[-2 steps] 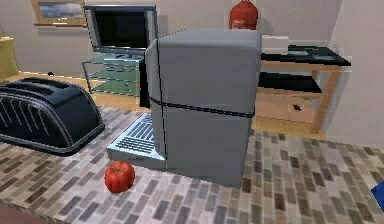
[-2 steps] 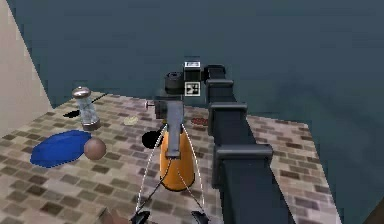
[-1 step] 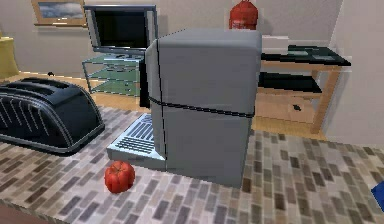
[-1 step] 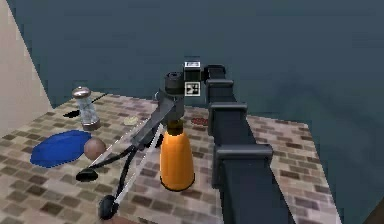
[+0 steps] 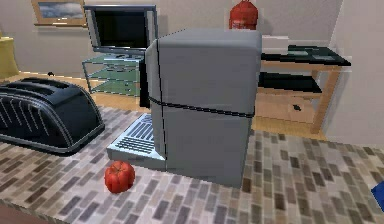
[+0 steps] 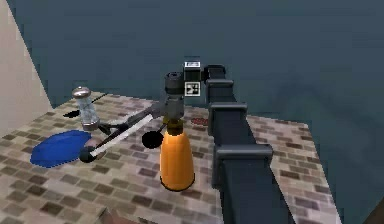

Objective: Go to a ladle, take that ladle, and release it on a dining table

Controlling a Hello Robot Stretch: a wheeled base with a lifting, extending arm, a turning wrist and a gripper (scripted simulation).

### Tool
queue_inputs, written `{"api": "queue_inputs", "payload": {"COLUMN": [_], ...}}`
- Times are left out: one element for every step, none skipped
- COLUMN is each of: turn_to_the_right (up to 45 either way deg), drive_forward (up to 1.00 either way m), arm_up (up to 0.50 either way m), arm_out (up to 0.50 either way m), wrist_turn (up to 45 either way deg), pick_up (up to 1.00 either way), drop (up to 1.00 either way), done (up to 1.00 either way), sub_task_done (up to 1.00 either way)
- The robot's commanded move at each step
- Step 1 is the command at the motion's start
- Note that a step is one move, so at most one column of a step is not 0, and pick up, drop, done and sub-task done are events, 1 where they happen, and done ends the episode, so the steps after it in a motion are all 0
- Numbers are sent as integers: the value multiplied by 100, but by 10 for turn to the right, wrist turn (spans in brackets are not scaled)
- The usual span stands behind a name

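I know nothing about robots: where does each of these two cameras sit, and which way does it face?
Forward view: on the robot, facing ahead and somewhat down at a brown-and-grey tiled countertop, a black slotted toaster, a round red tomato and a grey fridge-like box; no part of the robot's body here.
Arm side view: fixed on the robot's body, facing sideways; its dark square-bar arm and gripper reach out by an orange plastic-looking bottle.
Shared: seemingly the same tiled countertop.

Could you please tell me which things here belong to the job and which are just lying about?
Job: long-handled utensil, probably the ladle; end effector.
Lying about: orange bottle; blue plate; shaker; tomato; toaster.
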Motion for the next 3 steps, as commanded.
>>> {"api": "queue_inputs", "payload": {"turn_to_the_right": [0, 0, 0], "drive_forward": [0, 0, 0], "arm_up": [0, 0, -12], "arm_out": [0, 0, 0], "wrist_turn": [450, 90, 0], "pick_up": [0, 0, 0], "drop": [0, 0, 0], "done": [0, 0, 0], "sub_task_done": [0, 0, 0]}}
